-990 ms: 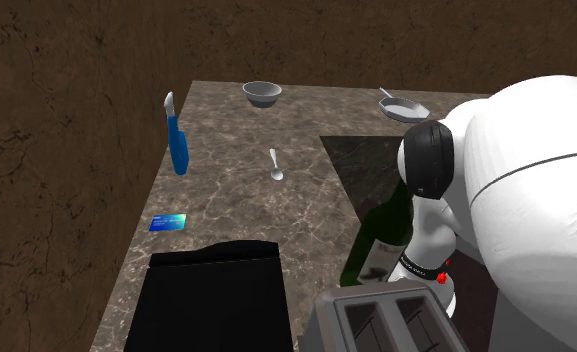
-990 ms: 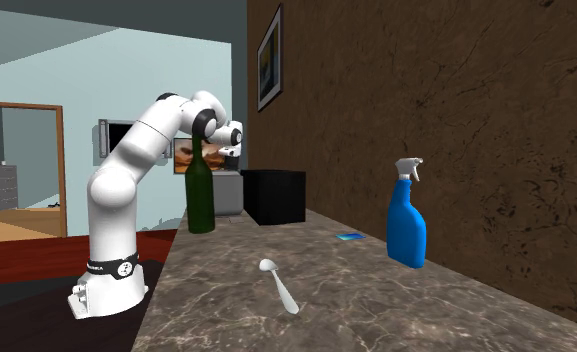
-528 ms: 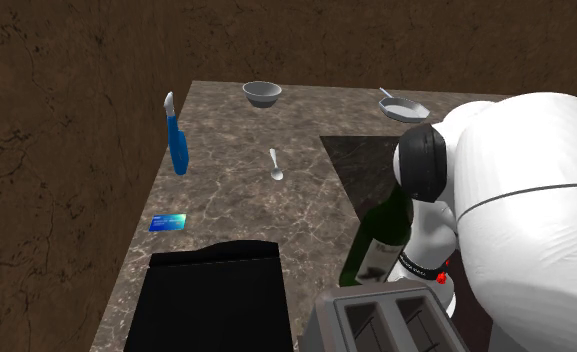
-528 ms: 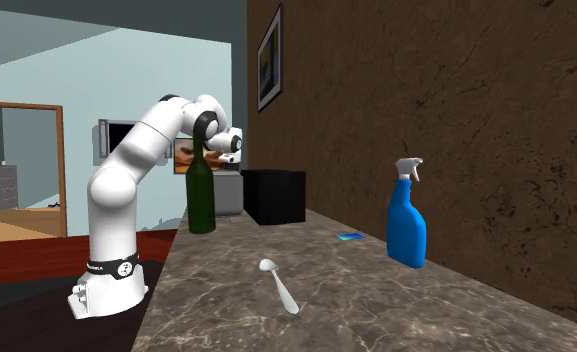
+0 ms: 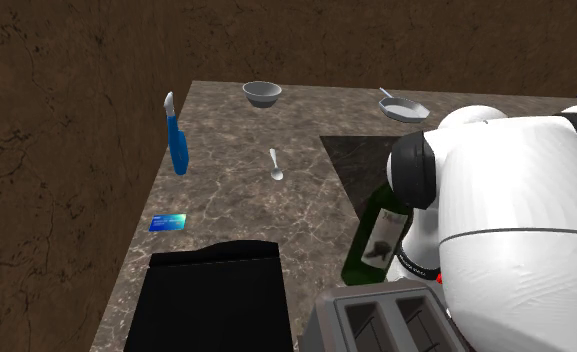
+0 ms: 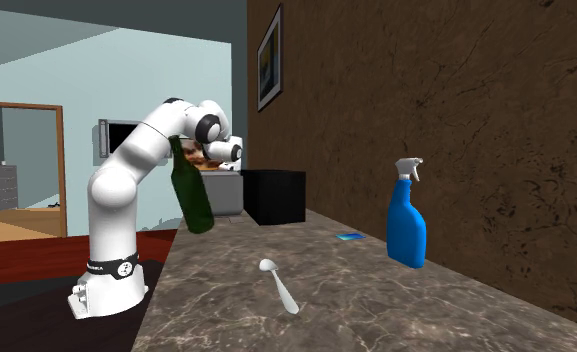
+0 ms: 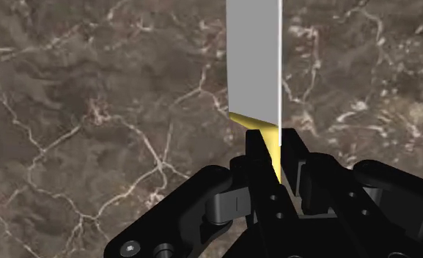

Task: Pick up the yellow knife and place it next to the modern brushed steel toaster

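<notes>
The claw [image 7: 274, 149] was closed on the knife [image 7: 254, 59]. Its two black fingers clasped the yellow handle [image 7: 273, 146], and the flat grey blade [image 7: 254, 44] pointed straight away from the claw, above the brown marbled counter [image 7: 92, 110] and apart from it. So the knife was already lifted, and the step in hand seemed to be the carrying to the toaster [image 5: 386, 315]. In the second exterior view the toaster sat lower than the claw and near it, between a green bottle [image 6: 192, 195] and a black box [image 6: 273, 196]. To do this step well, the claw would need to keep a firm grip, because only the short end of the handle was between the fingers and the long blade could probably turn in them. The bottle leaned to one side, and its neck was just beside the white arm [image 6: 146, 150], maybe touching it, though this could not be told for sure. A careful move would therefore take the arm away from the bottle first, slowly, so that the bottle was not pushed over. Then the claw should lower the knife flat on a free part of the counter beside the toaster, not on its slots, and open only when the blade lay on the surface.
</notes>
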You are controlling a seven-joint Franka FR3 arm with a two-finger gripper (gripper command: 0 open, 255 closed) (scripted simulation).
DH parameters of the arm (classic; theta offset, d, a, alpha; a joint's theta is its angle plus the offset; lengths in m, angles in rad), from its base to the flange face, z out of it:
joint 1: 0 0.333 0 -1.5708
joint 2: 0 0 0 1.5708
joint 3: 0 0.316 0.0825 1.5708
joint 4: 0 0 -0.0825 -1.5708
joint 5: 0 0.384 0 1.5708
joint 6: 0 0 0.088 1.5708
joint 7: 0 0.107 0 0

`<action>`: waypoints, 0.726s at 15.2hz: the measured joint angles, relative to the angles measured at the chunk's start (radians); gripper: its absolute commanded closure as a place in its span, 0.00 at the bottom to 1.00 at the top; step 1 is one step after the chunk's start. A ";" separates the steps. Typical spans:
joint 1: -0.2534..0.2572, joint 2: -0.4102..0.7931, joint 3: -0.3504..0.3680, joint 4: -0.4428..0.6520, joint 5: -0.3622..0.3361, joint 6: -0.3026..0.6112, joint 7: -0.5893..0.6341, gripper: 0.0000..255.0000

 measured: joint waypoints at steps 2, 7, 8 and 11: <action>0.001 0.008 -0.005 -0.006 -0.006 0.021 0.003 1.00; 0.001 0.010 -0.005 -0.007 -0.008 0.026 0.003 1.00; 0.001 0.011 -0.004 -0.006 -0.007 0.024 0.002 1.00; 0.004 0.018 -0.007 -0.007 -0.009 0.022 0.002 0.00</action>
